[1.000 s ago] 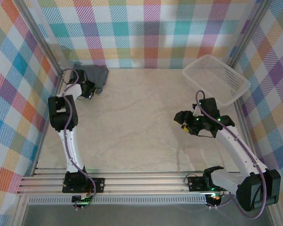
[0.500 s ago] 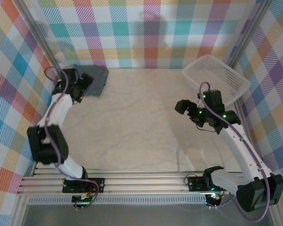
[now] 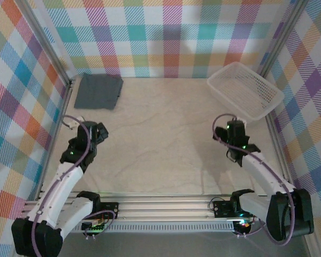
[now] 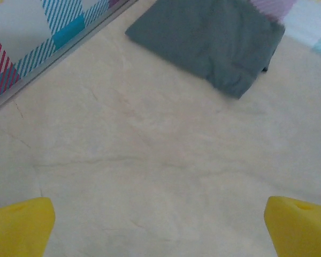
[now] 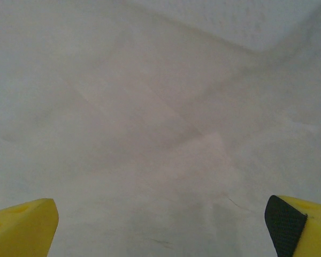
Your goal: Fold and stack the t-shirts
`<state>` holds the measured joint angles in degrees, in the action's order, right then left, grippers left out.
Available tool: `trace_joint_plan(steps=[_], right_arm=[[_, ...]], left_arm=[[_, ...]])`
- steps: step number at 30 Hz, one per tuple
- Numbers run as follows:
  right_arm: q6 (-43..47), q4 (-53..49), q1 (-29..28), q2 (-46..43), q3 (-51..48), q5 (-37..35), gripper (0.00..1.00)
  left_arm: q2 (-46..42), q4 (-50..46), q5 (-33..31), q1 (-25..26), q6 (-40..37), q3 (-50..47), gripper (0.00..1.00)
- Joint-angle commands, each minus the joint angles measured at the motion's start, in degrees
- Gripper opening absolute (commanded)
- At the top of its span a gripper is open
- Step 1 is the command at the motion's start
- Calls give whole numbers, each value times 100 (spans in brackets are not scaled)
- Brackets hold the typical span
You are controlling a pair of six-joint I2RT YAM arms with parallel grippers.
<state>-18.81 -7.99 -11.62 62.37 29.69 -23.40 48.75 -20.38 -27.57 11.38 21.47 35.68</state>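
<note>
Our left gripper [image 4: 160,227] has its yellow fingers spread wide with nothing between them. Our right gripper [image 5: 160,227] is just as wide and empty, over bare table [image 3: 166,139] on the near side of the white mesh basket [image 3: 245,88]. The t-shirt [image 3: 99,91] lies folded in a neat dark rectangle far to the left of the basket and level with it, well apart from both grippers. We judge this fold finished, so we should hold the arms clear of the cloth and lay any further shirt squarely on top, edges matched.

T-shirt [image 3: 98,91] soft matt cloth; basket [image 3: 245,89] wht plastic mesh; table [image 3: 160,134] smooth, marbled.
</note>
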Motion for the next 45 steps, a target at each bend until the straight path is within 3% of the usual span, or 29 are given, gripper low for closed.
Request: trace_joint_plan(steps=[1, 3, 10, 18, 21, 23, 26, 27, 29, 31, 32, 35, 45], right_arm=[[1321, 1533, 66, 430, 71, -496, 100], [1491, 1512, 143, 829, 119, -216, 100], [1802, 3468, 317, 1684, -162, 290, 100], [1404, 4190, 889, 2361, -4, 769, 100], [1512, 4770, 889, 2315, -286, 985, 100], [1551, 5033, 895, 2247, -459, 1084, 100], [1625, 5551, 892, 2158, -787, 1229, 100], [1647, 5674, 891, 2148, -874, 1266, 100], [1719, 5886, 892, 2253, -951, 1446, 100], [1783, 6693, 861, 2695, -1039, 1355, 100], [1700, 5953, 854, 2522, -839, 1313, 100], [1644, 5738, 906, 2557, -721, 1324, 100], [1669, 5861, 899, 2558, -763, 1345, 100]], left_arm=[[-176, 1878, 418, -94, -1781, -892, 100], [32, 2724, 494, -212, -1764, -1350, 100], [2120, 4462, 1013, -657, -1620, -1390, 100], [3641, 5479, 1602, -1190, -1452, -747, 100], [3556, 5688, 1801, -1133, -1622, -890, 100], [3504, 6721, 1804, -966, -1846, -1473, 100], [4088, 8817, 1390, -631, -2132, -2272, 100], [4158, 8796, 1348, -567, -2208, -2213, 100], [3980, 7297, 1252, -530, -2164, -1593, 100], [4070, 6747, 1371, -647, -2065, -1233, 100], [4103, 6872, 1358, -655, -2077, -1248, 100], [4093, 6811, 1354, -645, -2077, -1241, 100], [4103, 6845, 1351, -645, -2082, -1247, 100]])
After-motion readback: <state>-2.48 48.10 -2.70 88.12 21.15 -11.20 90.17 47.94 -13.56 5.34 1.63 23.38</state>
